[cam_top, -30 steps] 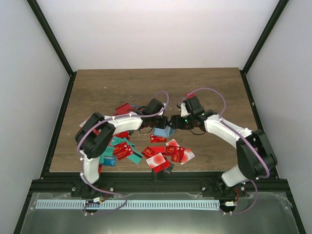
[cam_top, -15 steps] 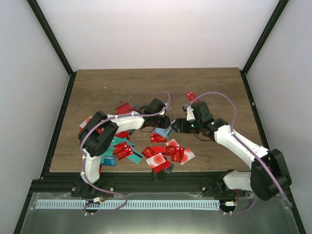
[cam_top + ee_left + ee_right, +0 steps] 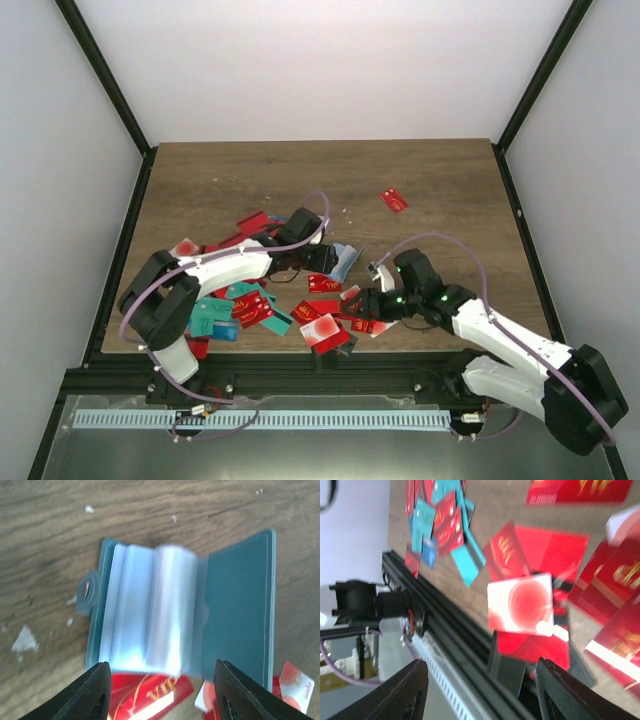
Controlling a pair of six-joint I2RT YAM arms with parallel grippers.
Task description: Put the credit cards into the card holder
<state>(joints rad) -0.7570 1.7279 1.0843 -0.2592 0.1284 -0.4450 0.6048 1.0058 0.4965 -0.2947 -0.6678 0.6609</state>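
Observation:
The teal card holder lies open on the wooden table, its clear sleeves fanned up; from above the card holder sits mid-table. My left gripper is open just at its left edge, over a red VIP card, holding nothing. My right gripper is open and empty above the near pile of credit cards. A white card with a red circle lies on top of red ones there.
More red and teal cards are scattered under the left arm; teal cards show in the right wrist view. One red card lies alone at the far right. The black rail marks the table's near edge.
The left gripper opened and drew back, leaving the card holder lying on the table. The right arm swung away from the holder toward the near edge, to the pile of cards.

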